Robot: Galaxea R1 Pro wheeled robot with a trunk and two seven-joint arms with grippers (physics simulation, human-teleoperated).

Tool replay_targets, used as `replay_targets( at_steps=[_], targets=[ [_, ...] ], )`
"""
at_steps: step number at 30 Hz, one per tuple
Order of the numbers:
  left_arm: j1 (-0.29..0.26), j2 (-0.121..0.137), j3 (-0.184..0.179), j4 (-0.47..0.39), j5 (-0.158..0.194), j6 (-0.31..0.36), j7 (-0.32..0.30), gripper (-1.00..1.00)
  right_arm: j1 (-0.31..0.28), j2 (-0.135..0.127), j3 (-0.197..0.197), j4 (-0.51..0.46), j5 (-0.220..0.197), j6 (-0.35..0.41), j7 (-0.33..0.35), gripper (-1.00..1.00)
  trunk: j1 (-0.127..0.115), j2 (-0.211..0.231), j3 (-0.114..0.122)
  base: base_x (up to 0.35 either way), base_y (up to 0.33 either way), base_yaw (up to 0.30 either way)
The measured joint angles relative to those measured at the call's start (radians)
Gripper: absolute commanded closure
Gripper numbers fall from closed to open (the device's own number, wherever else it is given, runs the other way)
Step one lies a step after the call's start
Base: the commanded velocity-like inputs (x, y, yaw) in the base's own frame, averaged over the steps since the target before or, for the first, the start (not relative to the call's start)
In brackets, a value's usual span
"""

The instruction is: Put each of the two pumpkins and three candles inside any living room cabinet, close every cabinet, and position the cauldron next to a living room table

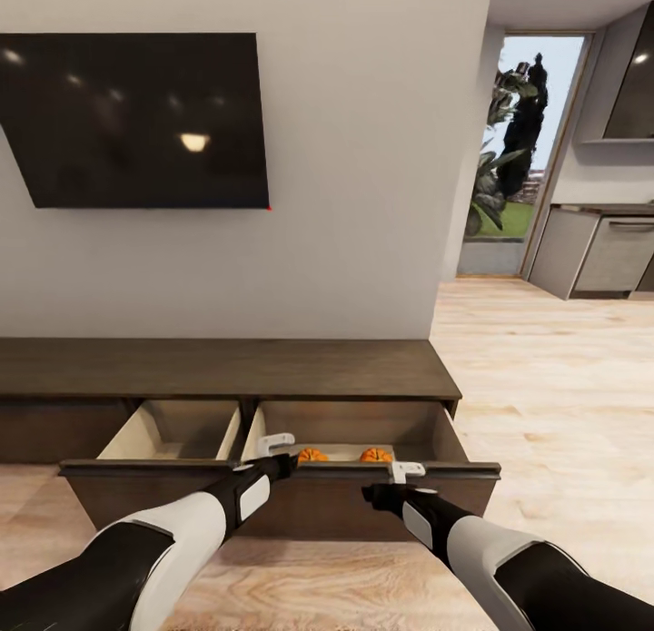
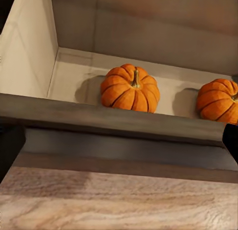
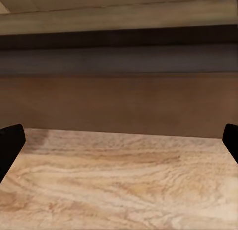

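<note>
- Presently both pumpkins (image 2: 130, 87) sit in the open drawer (image 1: 363, 472).
- Left gripper (image 1: 275, 444) and right gripper (image 1: 407, 472): spread wide, empty.
- Risk: shoving the drawer could roll the pumpkins.

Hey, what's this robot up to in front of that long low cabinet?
It is facing the cabinet under the wall TV, with two drawers pulled out. Two pumpkins sit in the right drawer; what shows of the left drawer holds nothing. The left gripper and right gripper are at the drawer's front edge, open and holding nothing.

No readable text, label, brand, number or sign shows on anything here.
</note>
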Motion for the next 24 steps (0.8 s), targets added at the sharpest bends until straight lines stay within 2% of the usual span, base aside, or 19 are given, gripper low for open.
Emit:
replay_targets(
  at_steps=[6,21,24],
  targets=[
    [0.002,0.0,0.0,0.017,0.0,-0.055,0.003,-1.0,0.001,0.001,0.0,0.0,0.0,-0.002,0.0,-1.0,0.023,-0.042,-0.019,0.0,0.0,0.0],
    [0.017,0.0,-0.001,0.022,0.0,-0.062,0.003,-1.0,0.001,0.002,0.0,0.0,0.0,-0.002,0.0,-1.0,0.081,-0.147,-0.066,0.0,0.0,0.0],
    [0.019,0.0,-0.001,0.022,0.0,-0.062,0.003,-1.0,0.001,0.002,0.0,0.0,0.0,-0.003,0.0,-1.0,0.082,-0.148,-0.077,0.0,0.0,0.0]
  ],
)
